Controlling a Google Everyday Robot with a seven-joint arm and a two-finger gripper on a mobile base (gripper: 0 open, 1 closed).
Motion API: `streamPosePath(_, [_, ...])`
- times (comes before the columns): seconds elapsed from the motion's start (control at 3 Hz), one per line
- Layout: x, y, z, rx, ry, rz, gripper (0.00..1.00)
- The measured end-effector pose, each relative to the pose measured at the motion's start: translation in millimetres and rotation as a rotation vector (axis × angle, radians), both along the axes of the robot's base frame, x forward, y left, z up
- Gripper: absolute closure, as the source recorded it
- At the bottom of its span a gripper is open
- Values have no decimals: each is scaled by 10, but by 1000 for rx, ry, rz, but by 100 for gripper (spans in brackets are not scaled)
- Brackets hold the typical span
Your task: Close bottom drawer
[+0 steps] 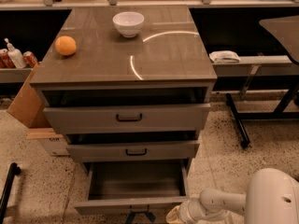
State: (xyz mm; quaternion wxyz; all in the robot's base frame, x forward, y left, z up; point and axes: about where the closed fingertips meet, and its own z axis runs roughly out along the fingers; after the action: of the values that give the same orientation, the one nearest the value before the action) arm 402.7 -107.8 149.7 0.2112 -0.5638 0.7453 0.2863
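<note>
The bottom drawer [133, 203] is the lowest of three grey-brown drawers. It is pulled far out and its empty grey box inside shows. Its small black handle is at the front's lower edge, partly hidden. My gripper [140, 217] is a pale shape at the bottom edge of the view, right in front of the drawer's front, at the handle. My white arm [219, 202] reaches to it from the lower right.
The middle drawer [135, 150] and top drawer [128, 118] stand slightly open. An orange [65, 45] and a white bowl [128, 23] sit on the cabinet top. A cardboard box [25, 104] stands to the left, a desk frame [252, 62] to the right.
</note>
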Motion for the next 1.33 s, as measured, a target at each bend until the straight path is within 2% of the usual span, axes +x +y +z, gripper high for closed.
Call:
streamPosePath(0.33, [360,-23,-82,-9,-59,-22,100])
streamPosePath(0.67, [408,-17,-92,-10,-67,-25,100])
streamPosePath(1.0, [636,-17,-153,-17,-90,-33,100])
streamPosePath(1.33, [966,-20,-248,-25,-118,-45,100])
